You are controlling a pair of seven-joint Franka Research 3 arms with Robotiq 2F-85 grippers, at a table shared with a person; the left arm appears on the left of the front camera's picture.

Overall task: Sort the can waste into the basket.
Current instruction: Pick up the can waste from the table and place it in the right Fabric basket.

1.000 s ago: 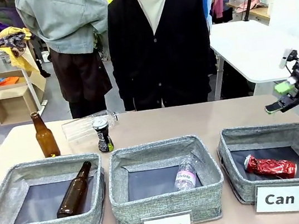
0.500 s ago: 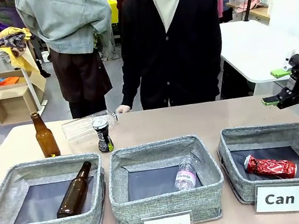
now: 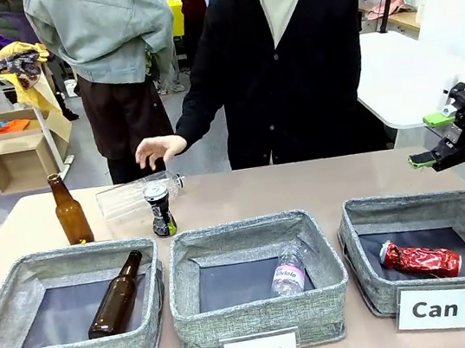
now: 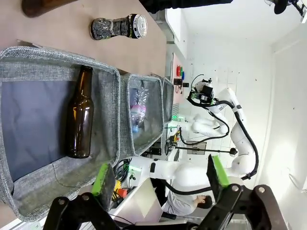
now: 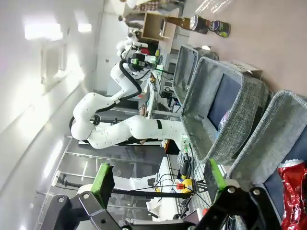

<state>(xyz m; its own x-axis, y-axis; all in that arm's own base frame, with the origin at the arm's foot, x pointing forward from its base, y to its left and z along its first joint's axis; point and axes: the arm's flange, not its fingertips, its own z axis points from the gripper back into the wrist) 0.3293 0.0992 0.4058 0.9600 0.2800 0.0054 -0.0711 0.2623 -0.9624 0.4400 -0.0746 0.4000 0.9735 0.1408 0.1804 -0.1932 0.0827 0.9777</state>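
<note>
A crushed red can (image 3: pixel 420 258) lies inside the grey basket (image 3: pixel 368 289) behind the "Can" card (image 3: pixel 435 308); in the right wrist view the red can (image 5: pixel 295 191) shows at the lower right, within the basket (image 5: pixel 273 124). A black can (image 3: pixel 161 209) stands upright on the table behind the middle bin, and it also appears as the black can (image 4: pixel 120 26) in the left wrist view. My right gripper (image 3: pixel 431 140) hovers open and empty above the table, beyond the basket's far right corner. My left gripper (image 4: pixel 160 177) is open and empty beside the Bottle bin.
A person's hand (image 3: pixel 159 148) hovers over a clear plastic bottle (image 3: pixel 135 195) lying behind the black can. A brown bottle (image 3: pixel 69 211) stands at the far left. The Bottle bin (image 3: pixel 29 336) holds a brown bottle, and the Plastic bin (image 3: pixel 262 314) holds a clear one.
The person's hand rose from the table's far edge and moved left above the clear bottle. My right gripper turned and lifted slightly at first, then stayed nearly still.
</note>
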